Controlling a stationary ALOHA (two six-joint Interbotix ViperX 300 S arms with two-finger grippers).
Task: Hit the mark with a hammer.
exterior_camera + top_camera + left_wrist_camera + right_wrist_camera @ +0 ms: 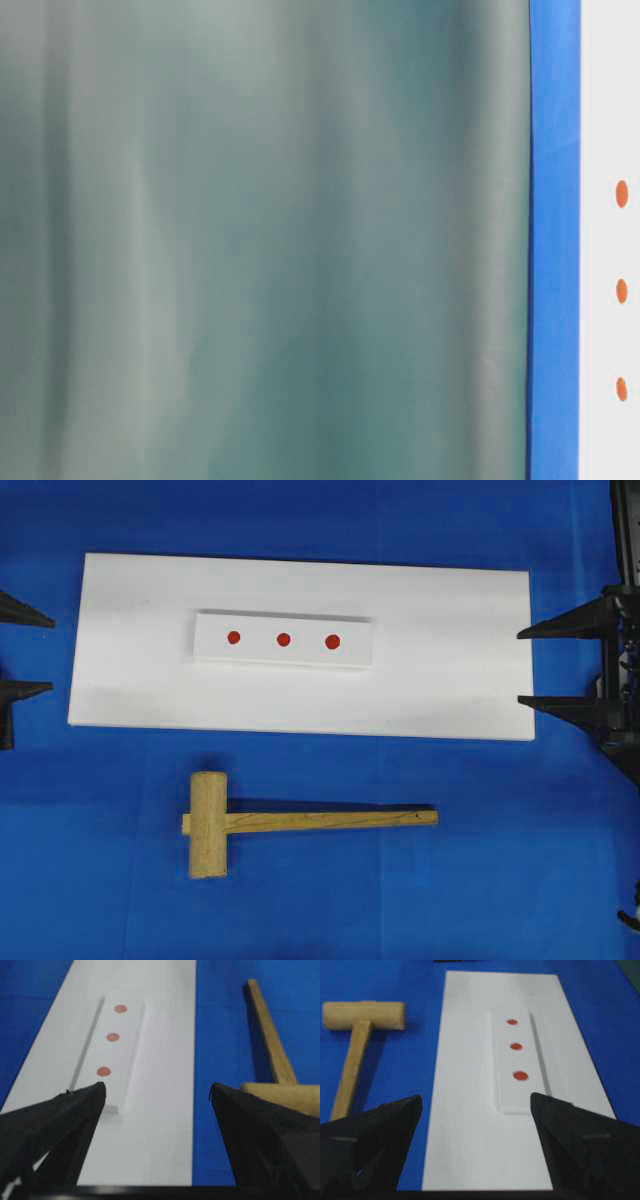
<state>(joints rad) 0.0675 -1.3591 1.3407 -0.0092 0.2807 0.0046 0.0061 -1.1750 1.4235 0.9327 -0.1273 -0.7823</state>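
The hammer (225, 822), a light wooden mallet, lies flat on the blue cloth below the white board, head to the left and handle pointing right. It also shows in the left wrist view as the hammer (272, 1045) and in the right wrist view as the hammer (360, 1016). The mark (333, 641) is the rightmost and slightly largest red dot on the white strip (283, 658). My left gripper (48, 655) stands open at the board's left end, holding nothing. My right gripper (520, 668) stands open at the board's right end, nearest the mark (520, 1075).
The strip rests on a large white board (450, 690) over blue cloth. Two smaller red dots (283, 639) sit left of the mark. A blurred grey-green surface (260, 240) fills most of the table-level view.
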